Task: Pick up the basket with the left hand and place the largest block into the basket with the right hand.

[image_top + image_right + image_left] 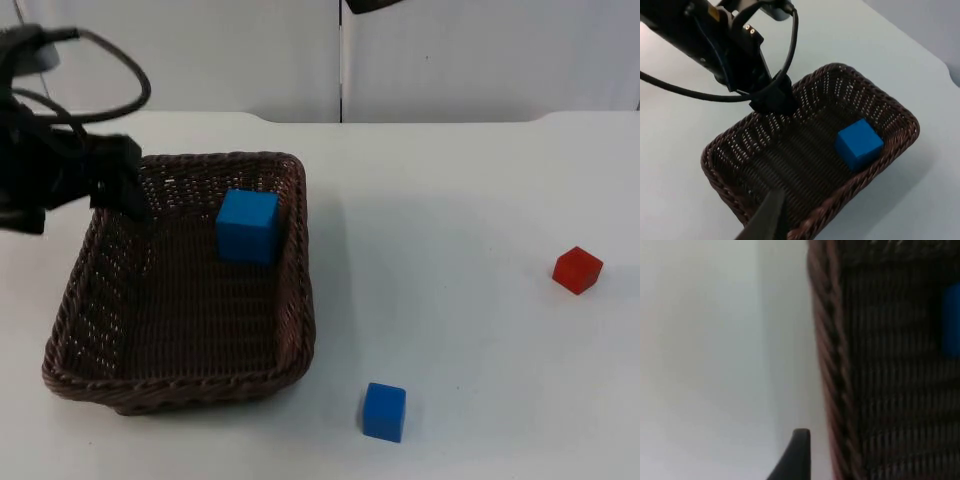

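Already the left hand (135,200) grips the basket (290,300) rim, big blue block (247,226) inside; right hand's state unclear.

The left gripper (125,195) sat right at the basket (180,385) rim, so I couldn't tell how its fingers stood. In the left wrist view the large blue block (951,320) was cut off and blurry

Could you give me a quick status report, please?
Left gripper clamped on basket rim. Large blue block inside basket. Right gripper raised, to the right of basket. Small blue block, red block on table.
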Available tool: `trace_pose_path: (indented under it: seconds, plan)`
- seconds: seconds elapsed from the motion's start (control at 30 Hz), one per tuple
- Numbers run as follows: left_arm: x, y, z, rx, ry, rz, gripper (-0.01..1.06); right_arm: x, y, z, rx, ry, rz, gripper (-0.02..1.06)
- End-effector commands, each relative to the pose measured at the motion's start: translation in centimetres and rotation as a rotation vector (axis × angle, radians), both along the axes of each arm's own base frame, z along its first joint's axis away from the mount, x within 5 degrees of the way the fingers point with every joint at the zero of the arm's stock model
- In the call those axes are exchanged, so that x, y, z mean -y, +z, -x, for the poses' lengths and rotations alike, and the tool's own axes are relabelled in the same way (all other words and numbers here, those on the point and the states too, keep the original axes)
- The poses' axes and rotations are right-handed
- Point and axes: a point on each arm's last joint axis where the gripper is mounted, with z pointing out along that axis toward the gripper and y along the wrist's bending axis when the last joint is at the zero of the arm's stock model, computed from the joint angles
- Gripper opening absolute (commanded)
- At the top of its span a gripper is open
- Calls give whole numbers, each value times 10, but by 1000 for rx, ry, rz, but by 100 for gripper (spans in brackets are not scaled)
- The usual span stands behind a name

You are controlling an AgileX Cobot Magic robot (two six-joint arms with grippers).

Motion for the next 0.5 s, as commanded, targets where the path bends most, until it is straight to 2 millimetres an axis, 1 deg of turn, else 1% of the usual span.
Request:
trace_pose_path:
  seconds: [0.0,0.1,0.13,0.27,0.47]
  plan:
    - [-1,11,1,29,-6,1,85,0,4,1,30,6,-21,105]
    - [0,23,6,52,-13,10,85,-1,5,1,40,5,-31,105]
    - [0,23,6,52,-13,10,85,-1,5,1,40,5,-31,105]
    - [1,36,13,68,-28,23,85,-1,5,1,36,3,-34,105]
    - [2,42,17,60,-43,33,85,-1,5,1,34,3,-36,105]
